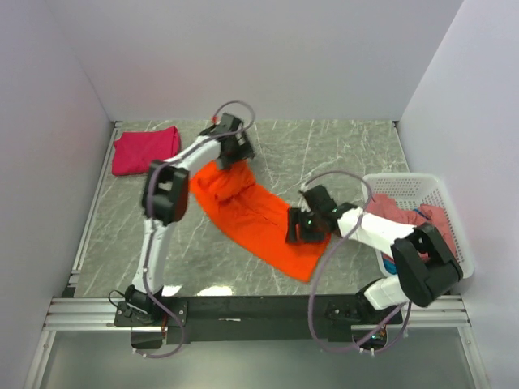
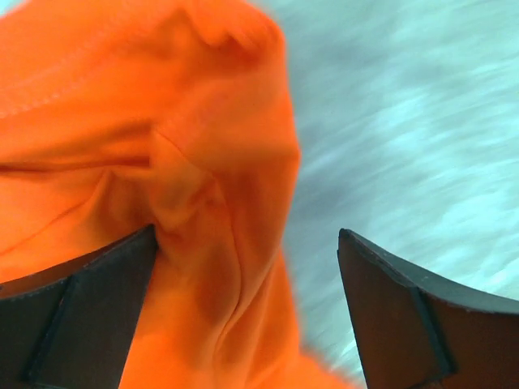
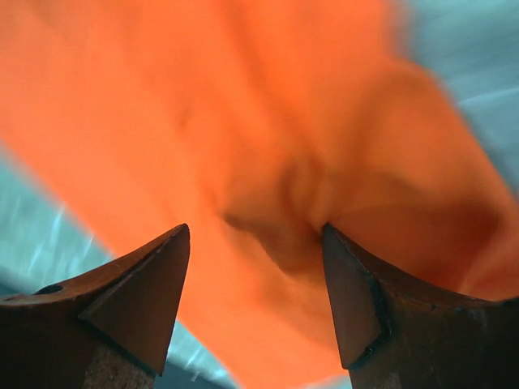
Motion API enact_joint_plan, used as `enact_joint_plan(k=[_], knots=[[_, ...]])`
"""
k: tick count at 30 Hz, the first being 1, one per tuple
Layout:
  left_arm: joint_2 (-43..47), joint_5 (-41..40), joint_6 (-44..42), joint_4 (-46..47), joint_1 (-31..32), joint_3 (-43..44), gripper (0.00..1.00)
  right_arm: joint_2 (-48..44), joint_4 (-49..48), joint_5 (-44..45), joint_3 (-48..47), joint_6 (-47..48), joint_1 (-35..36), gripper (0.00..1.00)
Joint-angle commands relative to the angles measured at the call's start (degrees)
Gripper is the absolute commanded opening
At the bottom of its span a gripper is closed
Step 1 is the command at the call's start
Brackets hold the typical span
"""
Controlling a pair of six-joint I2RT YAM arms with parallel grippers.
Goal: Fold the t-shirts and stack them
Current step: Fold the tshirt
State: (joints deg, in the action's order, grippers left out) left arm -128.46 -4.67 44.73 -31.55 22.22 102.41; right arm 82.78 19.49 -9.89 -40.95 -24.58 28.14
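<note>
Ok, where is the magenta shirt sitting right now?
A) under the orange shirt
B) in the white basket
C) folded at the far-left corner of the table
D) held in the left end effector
C: the magenta shirt lies folded on the table at its far-left corner, on the opposite side from the basket and in neither arm's hold.

The grey marbled table (image 1: pixel 340 154) carries an orange t-shirt (image 1: pixel 259 223) mid-table, a magenta t-shirt (image 1: pixel 144 150) far left, and a white basket (image 1: pixel 405 185) right.
</note>
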Motion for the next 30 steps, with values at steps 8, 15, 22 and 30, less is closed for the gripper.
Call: enact_joint_plan(k=[8, 15, 22, 30], knots=[[-24.6, 21.2, 4.0, 18.4, 2.9, 31.1, 0.99, 1.2, -3.8, -23.9, -0.4, 3.3, 26.7, 0.73], [-27.9, 10.2, 7.2, 21.2, 4.2, 36.1, 0.99, 2.1, -0.4, -22.2, -9.0, 9.5, 31.5, 0.73], [-28.2, 13.0, 9.0, 30.5, 5.3, 37.1, 0.99, -0.2, 0.5, -16.1, -12.0, 6.2, 31.9, 0.73], [-13.0, 7.7, -0.2, 28.7, 5.5, 35.7, 0.99, -9.6, 3.9, -3.5, -11.6, 1.1, 30.1, 0.75]])
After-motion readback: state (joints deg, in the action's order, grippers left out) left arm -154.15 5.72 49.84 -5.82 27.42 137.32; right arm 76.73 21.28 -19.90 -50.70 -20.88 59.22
